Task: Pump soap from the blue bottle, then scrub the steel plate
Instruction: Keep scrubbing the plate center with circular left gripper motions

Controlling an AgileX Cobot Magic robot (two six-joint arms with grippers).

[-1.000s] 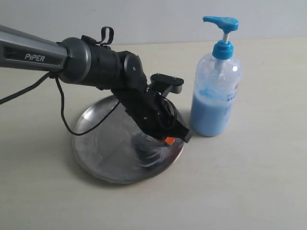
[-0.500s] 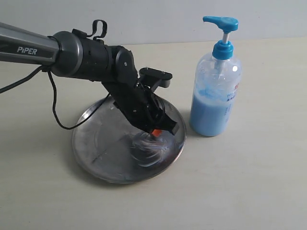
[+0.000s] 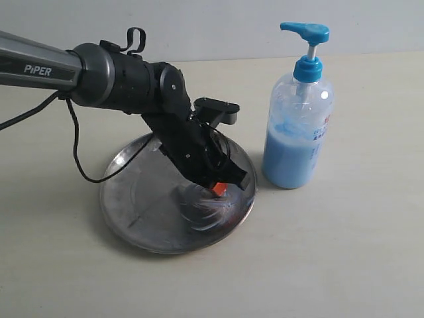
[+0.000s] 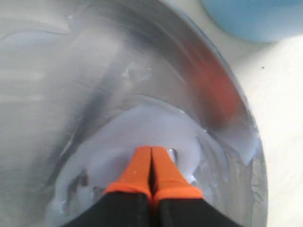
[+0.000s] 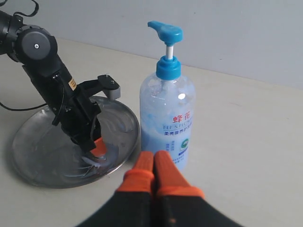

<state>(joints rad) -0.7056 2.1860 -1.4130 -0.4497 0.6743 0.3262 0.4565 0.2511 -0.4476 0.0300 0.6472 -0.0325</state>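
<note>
Exterior view: left hand (image 3: 217,189) fingers pressed together, tips in soap (image 4: 142,125) smear on steel plate (image 3: 136,199). Blue bottle (image 3: 297,132) just beside plate on worktop (image 3: 344,258). Right hand (image 5: 154,171) pressed together too, off plate.

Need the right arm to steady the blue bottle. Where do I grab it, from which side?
Probably at the blue collar, from the right in the exterior view: the blue bottle stands upright, its body looks broad, and the left gripper and steel plate crowd its left.
</note>
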